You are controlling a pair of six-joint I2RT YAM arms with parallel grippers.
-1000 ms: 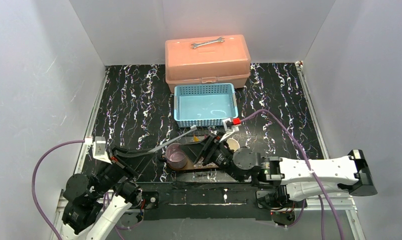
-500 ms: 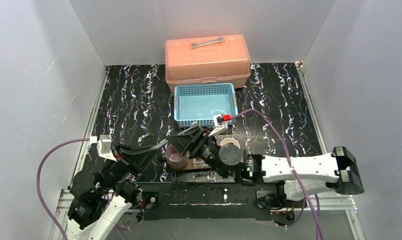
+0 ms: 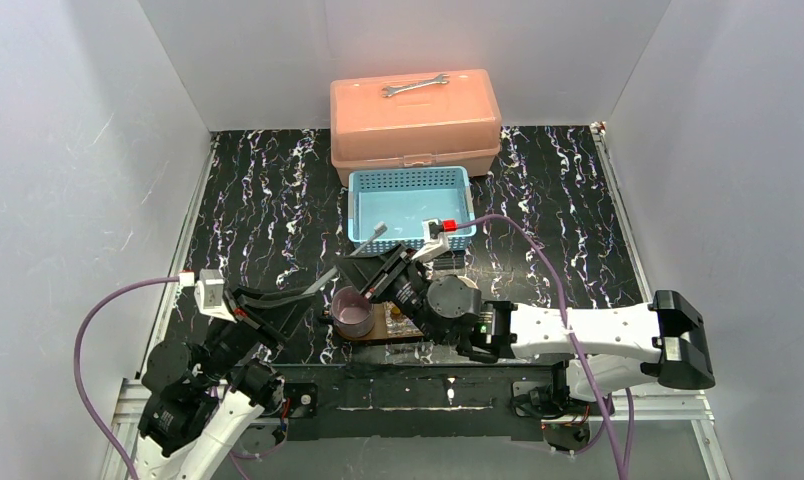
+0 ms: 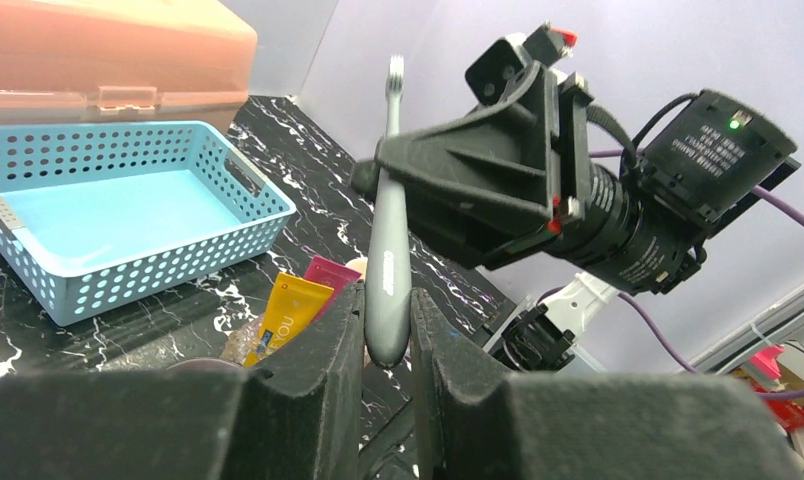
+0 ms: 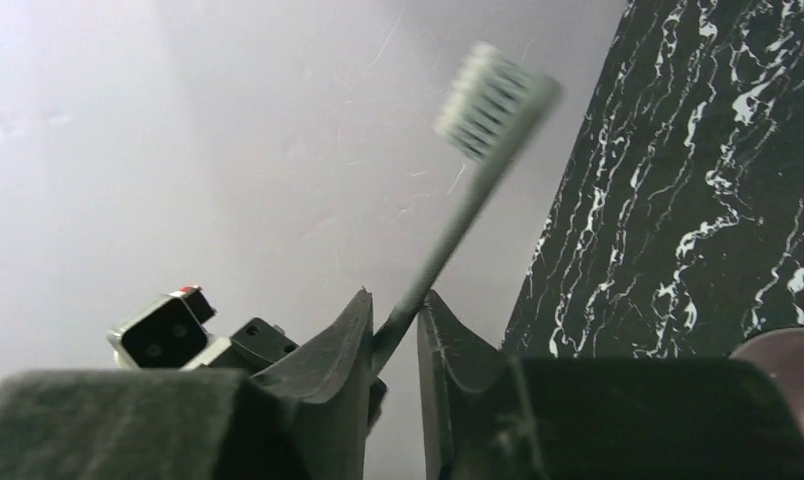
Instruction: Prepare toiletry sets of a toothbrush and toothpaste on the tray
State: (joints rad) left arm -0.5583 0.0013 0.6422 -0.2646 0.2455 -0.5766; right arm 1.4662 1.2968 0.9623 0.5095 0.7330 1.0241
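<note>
- Fingers (image 4: pixel 323 360) of the left gripper (image 4: pixel 386 320) are pinching the handle end of the slim grey plastic toothbrush (image 4: pixel 388 250).
- Fingers (image 5: pixel 338 345) of the right gripper (image 5: pixel 396 305) are sitting narrow around its neck; gripping or not, I cannot tell.
- Toothbrush is hanging in the air beside the dark-brown wooden tray (image 3: pixel 378 333); releasing too early is risking a drop.

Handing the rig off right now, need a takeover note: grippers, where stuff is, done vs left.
Left gripper: shut on the toothbrush at its handle end, head up.
Right gripper: fingers closed on the same brush further up; mid-handover near the tray.
Yellow tube and pink tube lie side by side beneath, near the purple cup; apparently on the tray.
Done: no brush laid down yet.
Left: one arm lets go, lay brush by a tube; no second brush in view.
</note>
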